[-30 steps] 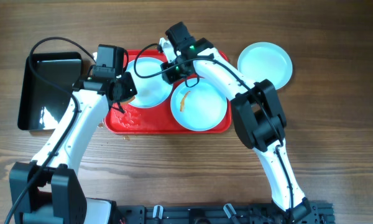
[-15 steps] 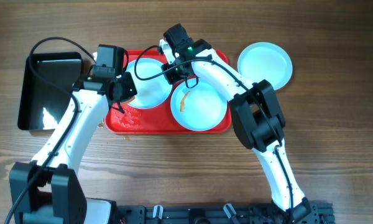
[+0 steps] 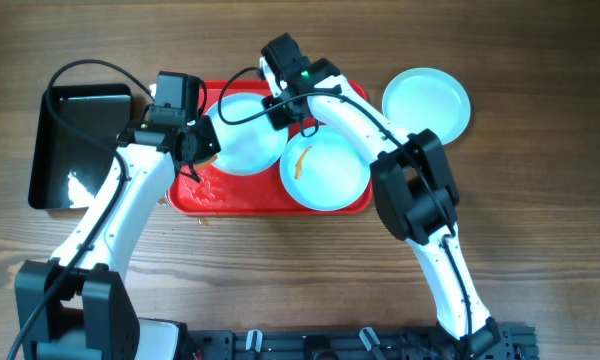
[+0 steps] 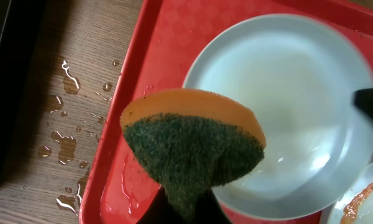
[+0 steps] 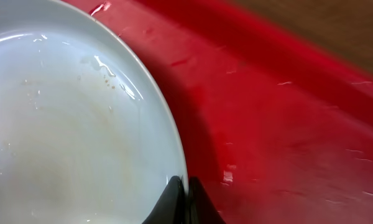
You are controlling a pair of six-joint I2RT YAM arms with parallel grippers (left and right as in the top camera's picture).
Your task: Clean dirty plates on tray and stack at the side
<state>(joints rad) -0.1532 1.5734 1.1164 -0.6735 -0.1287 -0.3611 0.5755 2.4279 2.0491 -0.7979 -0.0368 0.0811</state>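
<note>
Pinches the rim of a wet round pale blue-white plate point(image 5: 62, 124) with the right gripper point(image 5: 186, 194), on the flat red plastic tray point(image 5: 280, 124). Clamps an orange-and-green scouring sponge point(image 4: 193, 143) in the left gripper point(image 4: 181, 210) above the tray. Also on the tray: an orange-smeared plate point(image 3: 325, 172); off it to the right, a third plate point(image 3: 427, 102).

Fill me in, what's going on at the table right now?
The left gripper holds an orange-and-green sponge by the wet plate on the red tray. The right gripper is pinched shut on that plate's rim. A smeared plate sits beside it on the tray, and a third plate lies on the table right of the tray.
</note>
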